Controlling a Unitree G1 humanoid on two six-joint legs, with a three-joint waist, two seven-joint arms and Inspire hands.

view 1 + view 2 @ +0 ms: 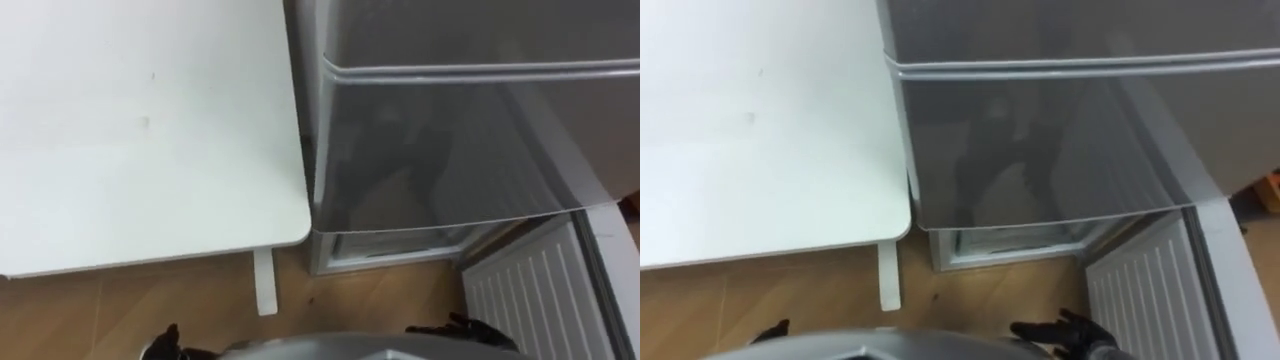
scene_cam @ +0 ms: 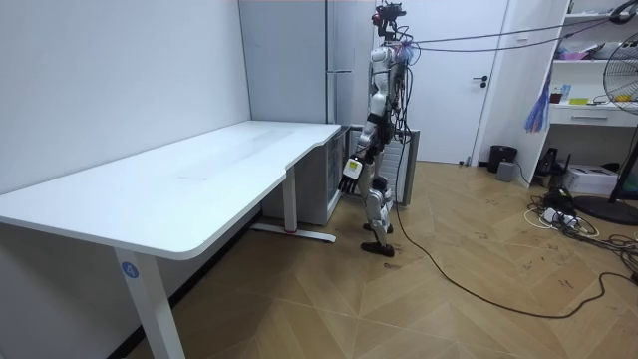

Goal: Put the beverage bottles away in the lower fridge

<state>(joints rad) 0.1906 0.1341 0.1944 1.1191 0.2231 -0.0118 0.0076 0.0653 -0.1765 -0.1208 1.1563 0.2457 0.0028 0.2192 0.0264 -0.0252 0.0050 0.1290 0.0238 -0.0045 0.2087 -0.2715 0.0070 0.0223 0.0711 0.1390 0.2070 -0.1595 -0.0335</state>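
**Robot before the grey fridge, hands empty**

The tall grey fridge (image 1: 450, 140) stands just right of the white rectangular desk (image 1: 140, 130), with its lower section straight ahead of the robot. A white ribbed panel (image 1: 530, 290) stands by its bottom right corner. The right robot hand (image 1: 1065, 330) hangs low, fingers spread, holding nothing. The left robot hand (image 2: 351, 172) hangs relaxed near the desk's end.

The desk (image 1: 140, 130) spreads ahead of the left hand (image 1: 165, 345) and out to its left, with the desk leg (image 1: 263, 282) on the floor (image 1: 100, 310) ahead, between the two hands. The fridge (image 1: 470, 140) stands ahead of the right hand (image 1: 460, 328), just beside the desk's right edge, its lower compartment (image 1: 390, 248) open at floor level. The open lower door (image 1: 535, 295) stands just right of the right hand.
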